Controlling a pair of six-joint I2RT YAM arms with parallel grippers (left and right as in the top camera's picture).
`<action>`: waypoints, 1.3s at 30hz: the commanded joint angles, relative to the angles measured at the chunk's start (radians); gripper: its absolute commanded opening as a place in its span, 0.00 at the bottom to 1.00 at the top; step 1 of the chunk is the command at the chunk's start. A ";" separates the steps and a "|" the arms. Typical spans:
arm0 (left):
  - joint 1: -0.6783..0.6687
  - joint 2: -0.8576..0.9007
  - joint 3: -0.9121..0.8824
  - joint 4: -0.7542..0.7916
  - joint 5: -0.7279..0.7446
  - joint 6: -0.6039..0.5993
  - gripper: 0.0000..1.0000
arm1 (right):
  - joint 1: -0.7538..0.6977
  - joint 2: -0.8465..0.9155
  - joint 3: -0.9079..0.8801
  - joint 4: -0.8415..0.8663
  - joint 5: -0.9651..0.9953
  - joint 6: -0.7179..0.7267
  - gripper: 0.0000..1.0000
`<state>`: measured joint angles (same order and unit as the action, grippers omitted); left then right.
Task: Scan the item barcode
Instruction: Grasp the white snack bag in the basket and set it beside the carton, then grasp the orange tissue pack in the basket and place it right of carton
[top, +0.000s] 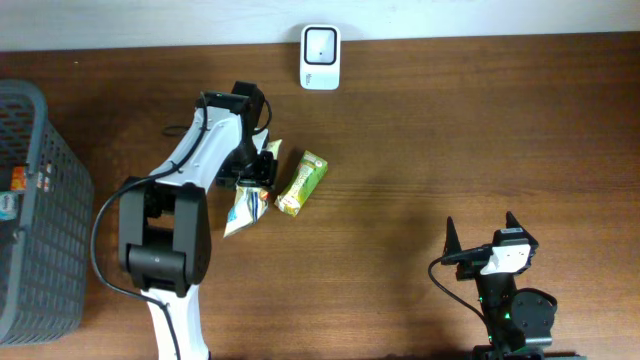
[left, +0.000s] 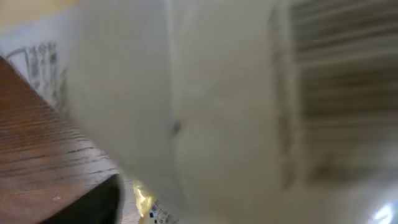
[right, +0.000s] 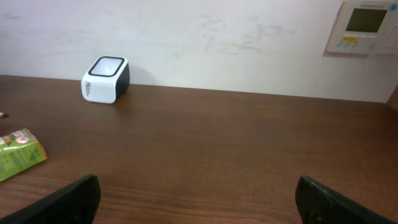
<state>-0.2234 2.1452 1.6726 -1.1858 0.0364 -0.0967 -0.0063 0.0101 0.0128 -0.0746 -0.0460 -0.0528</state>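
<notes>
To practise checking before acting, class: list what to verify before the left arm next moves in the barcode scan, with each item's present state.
1. Grip of left gripper on white, yellow and blue snack packet: cannot tell; its wrist view is blurred.
2. Sight of barcode: ok; dark bars show on the packet close up.
3. Path to white box-shaped scanner at the far table edge: ok; nothing stands before it.
4. Gap to green snack packet: cannot tell; it lies close beside.
5. State of right gripper: ok; open, far from both packets.
</notes>
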 joint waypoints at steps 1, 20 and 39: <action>0.003 -0.023 0.114 -0.040 -0.034 -0.010 0.99 | 0.005 -0.007 -0.007 -0.001 0.005 0.001 0.99; 0.801 -0.288 0.776 -0.307 -0.255 -0.308 0.99 | 0.005 -0.007 -0.007 -0.001 0.005 0.001 0.99; 0.897 -0.214 0.172 0.207 -0.144 -0.141 0.99 | 0.005 -0.005 -0.007 -0.001 0.005 0.000 0.99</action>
<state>0.6521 1.9228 1.8545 -0.9981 -0.1593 -0.3054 -0.0063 0.0101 0.0128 -0.0746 -0.0460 -0.0525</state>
